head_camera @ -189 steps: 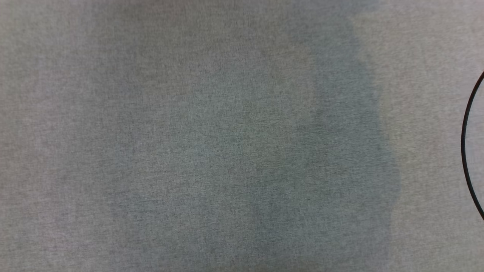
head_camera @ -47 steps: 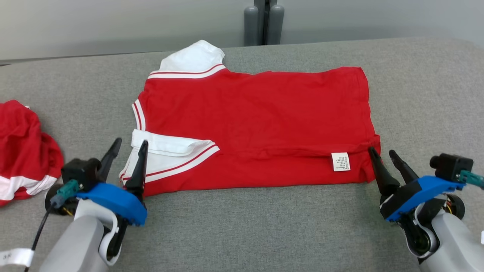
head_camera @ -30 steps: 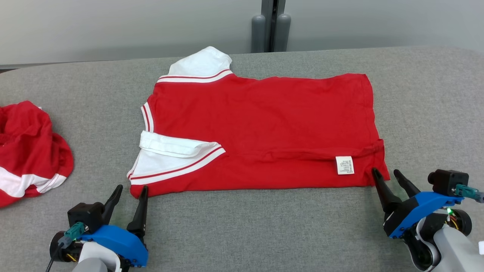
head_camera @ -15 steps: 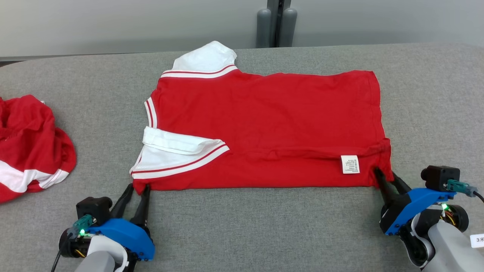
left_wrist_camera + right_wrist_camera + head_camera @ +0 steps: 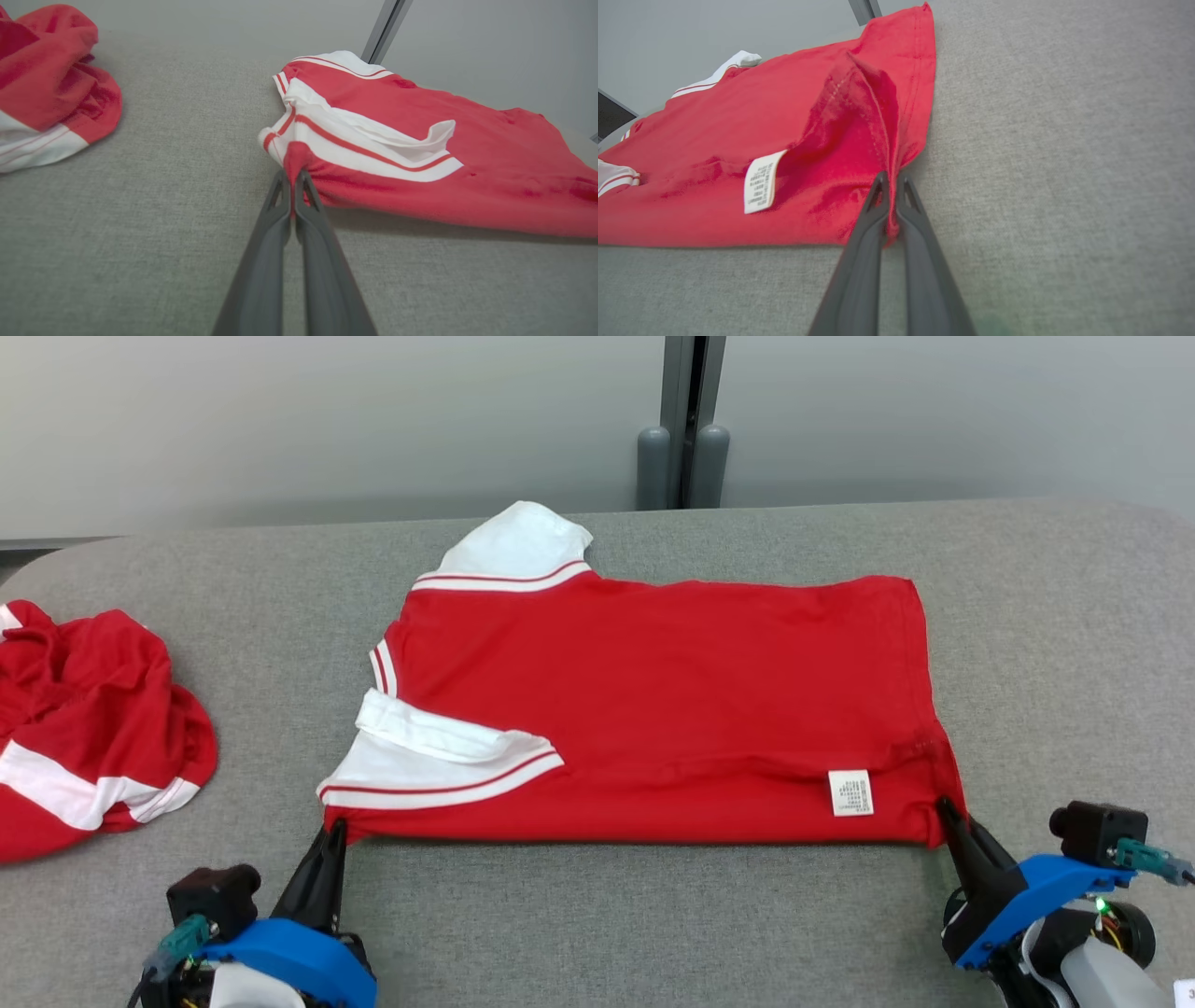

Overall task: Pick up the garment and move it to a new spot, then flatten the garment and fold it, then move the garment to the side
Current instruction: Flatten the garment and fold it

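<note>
The garment (image 5: pixel 653 700) is a red shirt with white, red-striped sleeves, spread out on the grey table (image 5: pixel 616 915) with its near long edge folded over. A white label (image 5: pixel 850 792) shows near its right end. My left gripper (image 5: pixel 334 828) is shut on the garment's near left corner (image 5: pixel 295 161), below the white sleeve (image 5: pixel 373 149). My right gripper (image 5: pixel 946 807) is shut on the near right corner (image 5: pixel 889 205), where the red cloth (image 5: pixel 859 121) bunches up into a ridge between the fingers.
A second red-and-white garment (image 5: pixel 84 728) lies crumpled at the table's left edge, also in the left wrist view (image 5: pixel 46 88). A grey wall with a dark post (image 5: pixel 686 420) stands behind the table. Bare grey cloth runs along the near edge between my arms.
Both grippers went from open to shut, each pinching a near corner of the garment. The head camera tilted, so the whole scene sits lower in view.
</note>
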